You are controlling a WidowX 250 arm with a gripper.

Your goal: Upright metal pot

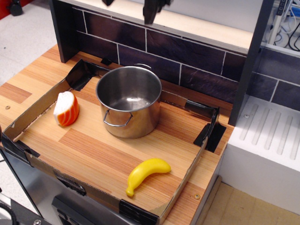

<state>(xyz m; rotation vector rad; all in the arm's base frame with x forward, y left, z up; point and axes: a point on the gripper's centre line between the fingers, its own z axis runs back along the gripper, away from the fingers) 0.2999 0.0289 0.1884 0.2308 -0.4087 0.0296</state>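
Observation:
The metal pot [136, 123] stands upright in the back middle of the shallow cardboard tray [36, 107], its opening facing up and empty, one wire loop handle facing front. My gripper [130, 5] is high above the pot at the top edge of the view. Only its two dark fingertips [151, 11] show, spread apart with nothing between them. It touches nothing.
A yellow banana [147, 171] lies at the tray's front right. An orange and white striped toy [65, 108] stands left of the pot. A dark tiled back wall [197, 58] runs behind the tray. A white ribbed unit [267, 136] stands to the right.

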